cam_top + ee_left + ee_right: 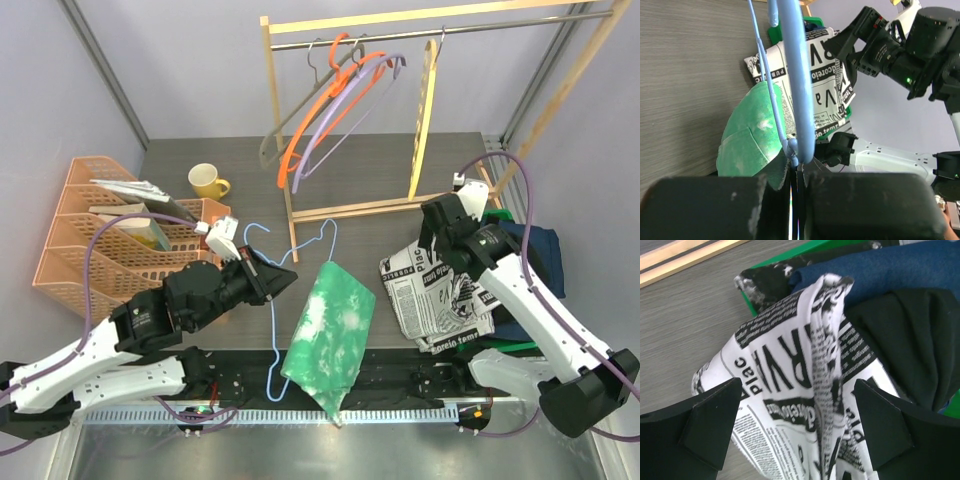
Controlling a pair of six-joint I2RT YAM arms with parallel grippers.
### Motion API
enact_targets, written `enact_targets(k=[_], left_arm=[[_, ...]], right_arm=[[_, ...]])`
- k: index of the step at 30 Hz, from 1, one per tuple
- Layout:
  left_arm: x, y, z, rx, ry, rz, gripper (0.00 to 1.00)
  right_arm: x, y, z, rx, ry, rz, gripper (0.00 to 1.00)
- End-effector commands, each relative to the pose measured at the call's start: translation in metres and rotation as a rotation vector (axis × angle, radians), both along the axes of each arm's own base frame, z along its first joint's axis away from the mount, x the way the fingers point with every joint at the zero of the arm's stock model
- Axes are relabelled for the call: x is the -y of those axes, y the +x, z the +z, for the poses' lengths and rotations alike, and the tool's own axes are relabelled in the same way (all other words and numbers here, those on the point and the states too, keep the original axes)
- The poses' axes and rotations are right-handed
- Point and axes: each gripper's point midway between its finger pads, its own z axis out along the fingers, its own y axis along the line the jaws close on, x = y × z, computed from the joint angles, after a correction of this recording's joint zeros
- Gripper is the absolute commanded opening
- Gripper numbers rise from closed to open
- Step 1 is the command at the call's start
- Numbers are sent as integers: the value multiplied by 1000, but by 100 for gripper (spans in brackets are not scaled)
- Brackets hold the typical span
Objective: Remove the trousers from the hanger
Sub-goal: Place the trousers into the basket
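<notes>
Top external: the left gripper (283, 279) was clamped on the light-blue hanger (274, 340). The green-and-white mottled trousers (330, 335) hung touching the hanger near the table's front edge. The right gripper (437, 232) was over the newspaper-print trousers (430, 300) on the right, with the navy denim (543, 252) behind.

Left wrist: the fingers (725, 210) were pressed together on the hanger wire, with the green cloth just beside it.

Right wrist: the fingers (705, 425) were spread wide above the newspaper-print pair, holding nothing. The plain black (910, 340) and marbled (765, 282) pairs lay touching it.
</notes>
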Motion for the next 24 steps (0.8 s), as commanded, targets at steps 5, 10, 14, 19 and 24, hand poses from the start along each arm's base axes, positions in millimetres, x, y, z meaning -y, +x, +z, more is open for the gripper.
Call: enact_targets(k=[5,10,14,19,24], left_arm=[[-11,-7,61,118,-129,-31,0],[-14,-8,65,140,-126,-30,0],[-15,-8,65,147,-118,-35,0],[-19,-8,64,152,-113,-25,0],[-20,-9,66,163,-109,-28,0]], right_arm=[[16,20,-31,-53,83,76,100],[2,24,-57,-99,174,133,98],[3,22,-79,-148,175,117,77],[23,17,-79,-146,102,21,22],[28,17,-43,-66,104,-8,1]])
